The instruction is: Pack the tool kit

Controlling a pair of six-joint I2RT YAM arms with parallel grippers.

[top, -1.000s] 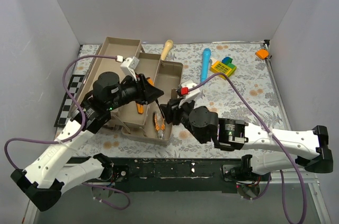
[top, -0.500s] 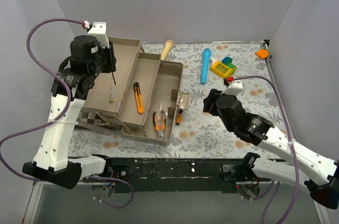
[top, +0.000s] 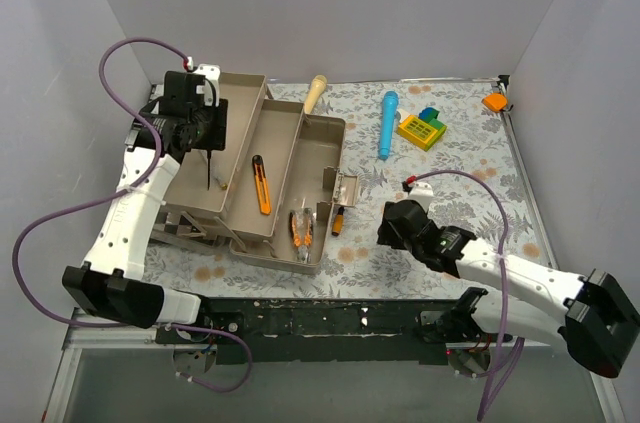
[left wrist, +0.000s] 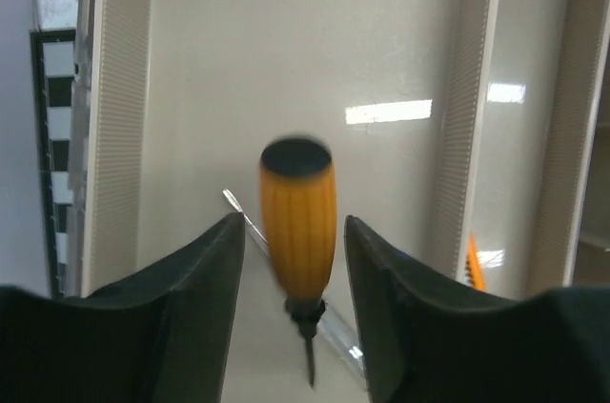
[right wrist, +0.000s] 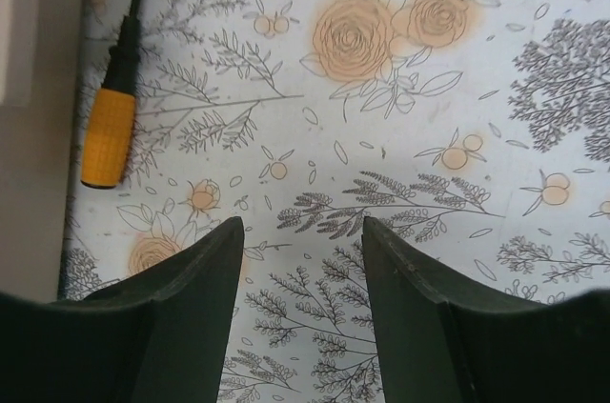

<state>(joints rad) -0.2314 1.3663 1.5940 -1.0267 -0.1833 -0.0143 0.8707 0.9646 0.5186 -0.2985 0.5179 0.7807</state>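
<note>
The tool kit's tan fold-out trays [top: 240, 123] stand open at the left. My left gripper [top: 207, 143] hangs over the left tray [left wrist: 191, 89]. In the left wrist view its fingers [left wrist: 205, 270] stand apart, with a blurred orange-handled screwdriver [left wrist: 297, 222] loose between them, tip down, touching neither. A clear-handled tool [left wrist: 338, 336] lies in the tray beneath. My right gripper [top: 386, 227] is open and empty low over the cloth [right wrist: 300, 231]. An orange-and-black screwdriver [right wrist: 110, 131] lies on the cloth to its left, beside the box [top: 338, 223]. Pliers [top: 302, 228] lie in the right tray.
An orange-handled tool [top: 260, 185] lies in the middle tray. At the back are a wooden handle [top: 315, 93], the blue cylindrical tool [top: 387, 123], the yellow toy block [top: 421, 126] and an orange piece [top: 494, 101]. A checkerboard [top: 130, 193] lies left of the box.
My left gripper has moved left and lower over the left tray, and the screwdriver now hangs loose between its fingers. My right gripper has moved nearer and lower, beside the screwdriver on the cloth.
</note>
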